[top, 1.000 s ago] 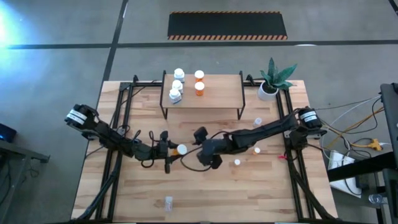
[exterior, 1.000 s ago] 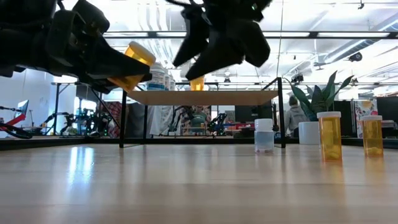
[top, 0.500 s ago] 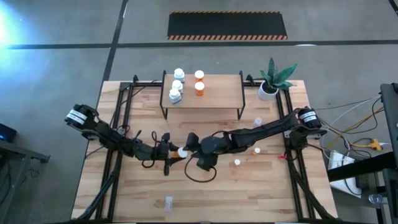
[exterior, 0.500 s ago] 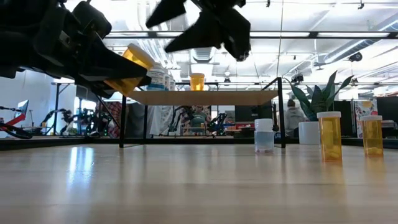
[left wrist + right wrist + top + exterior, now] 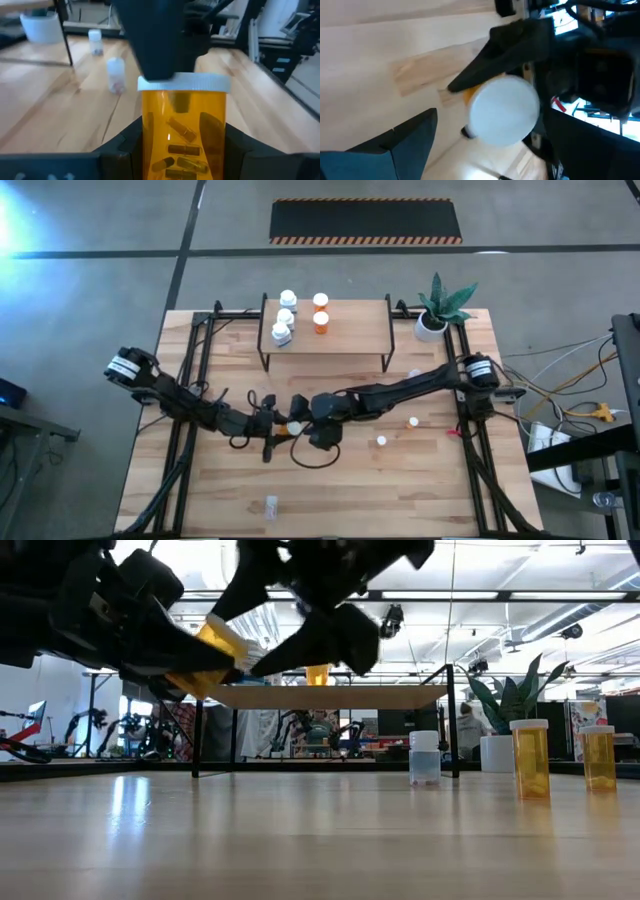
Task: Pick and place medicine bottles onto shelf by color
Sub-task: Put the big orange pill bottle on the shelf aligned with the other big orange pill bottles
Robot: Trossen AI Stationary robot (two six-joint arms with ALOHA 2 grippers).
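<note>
**Two arms meet over the middle of the table, an orange bottle between them**

My left gripper hangs above the middle of the wooden table; its jaws are clamped on the sides of an orange bottle with a white cap, lifted clear of the table and tilted, the cap pointing toward my right arm; pills show through its wall; my right gripper sits just beside that cap, its jaws spread wide on either side of it, not closed on anything I can see.

The shelf, a light wood board on thin black legs, stands at the far side of the table; on it three white bottles line up near its left end, and two orange bottles stand just beside them toward the middle.

On the table to my right, three small white-capped bottles stand well apart from one another; from table level I make out a pale clear bottle and two orange ones; one more small clear bottle sits alone near the front edge; a potted green plant stands at the far right corner.
</note>
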